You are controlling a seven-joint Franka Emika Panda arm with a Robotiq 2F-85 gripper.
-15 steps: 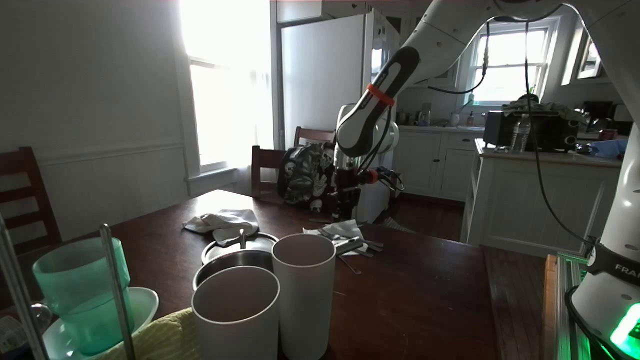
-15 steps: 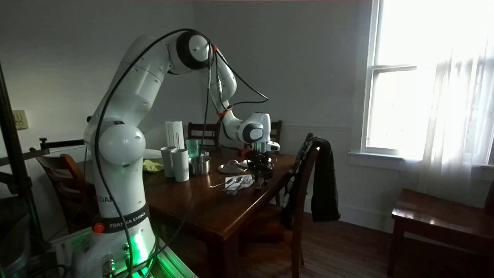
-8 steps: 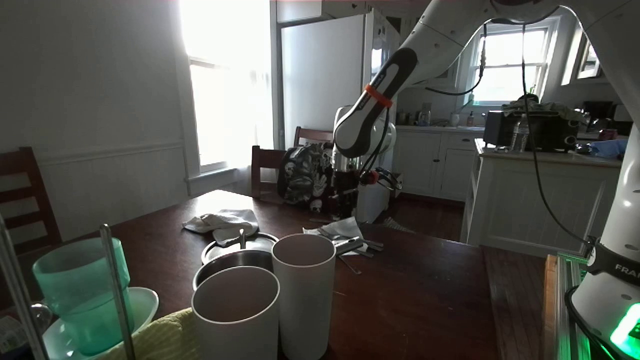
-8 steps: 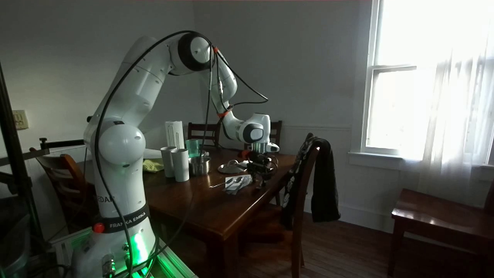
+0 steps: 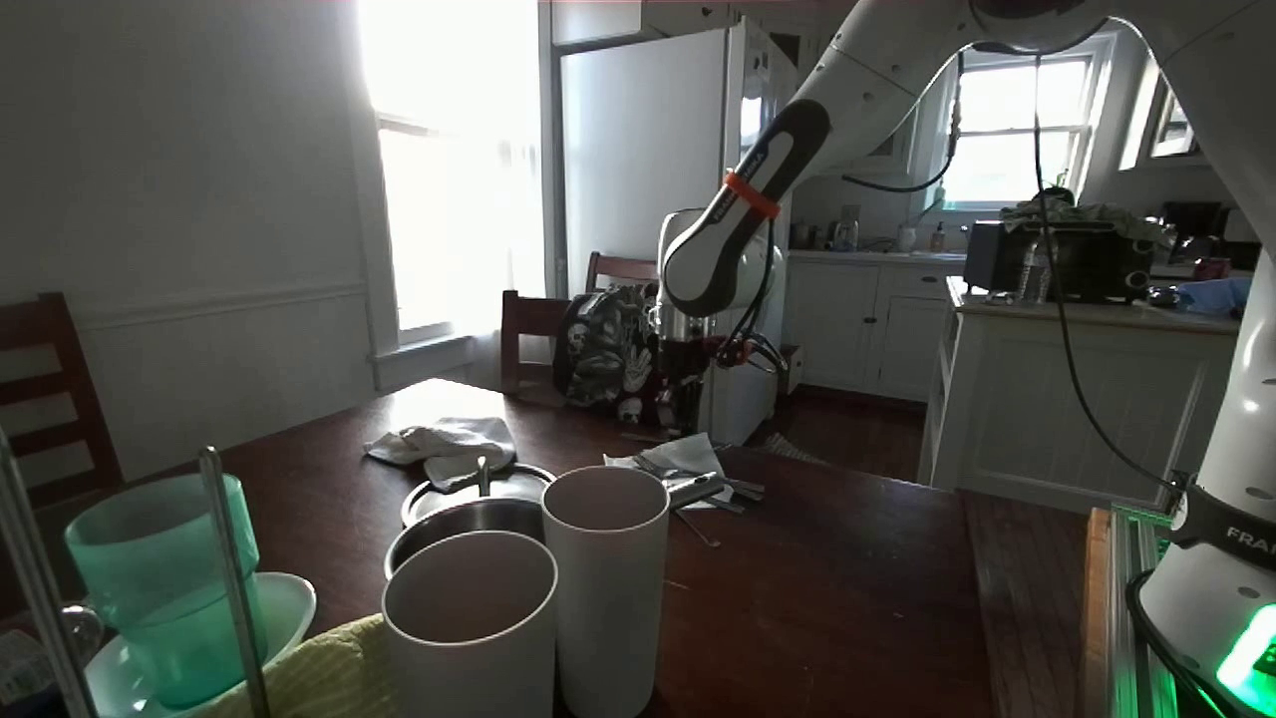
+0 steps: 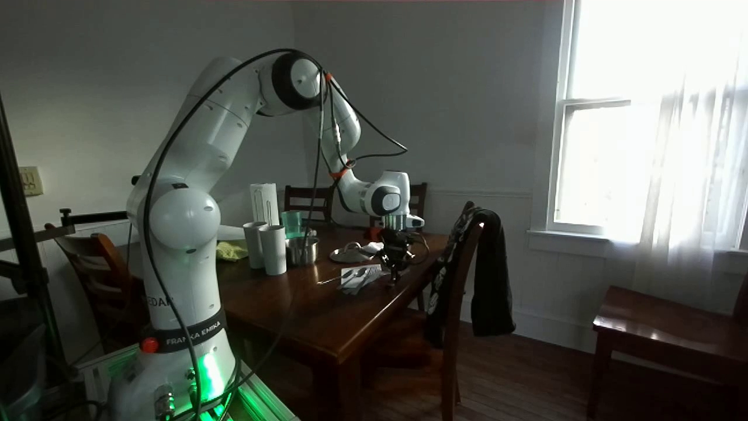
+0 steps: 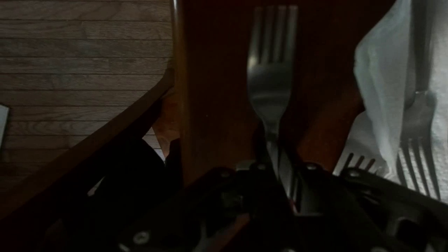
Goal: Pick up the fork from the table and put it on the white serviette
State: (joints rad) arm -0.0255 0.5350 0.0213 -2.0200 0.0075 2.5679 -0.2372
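Note:
In the wrist view the silver fork (image 7: 271, 84) lies lengthwise, tines pointing to the top of the picture. Its handle runs in between the dark fingers of my gripper (image 7: 285, 171), which are shut on it. The handle's far end is hidden by the gripper. To the right, the white serviette (image 7: 381, 63) carries other cutlery. An exterior view has the gripper (image 6: 392, 279) low over the table (image 6: 280, 310), close to its edge and just beside the serviette (image 6: 361, 275). Whether the fork still touches the table I cannot tell.
Two tall white cups (image 5: 606, 588) stand near a steel pot (image 6: 302, 251) and its lid (image 6: 350, 252). A crumpled cloth (image 5: 449, 444) lies behind them. Beyond the table edge, a chair bears a dark patterned bag or garment (image 5: 608, 354). Loose cutlery pokes out from the serviette.
The gripper's fingers have come together around the fork's handle. The wrist has shifted and turned slightly while staying low by the table edge. The serviette and cutlery on it look unmoved.

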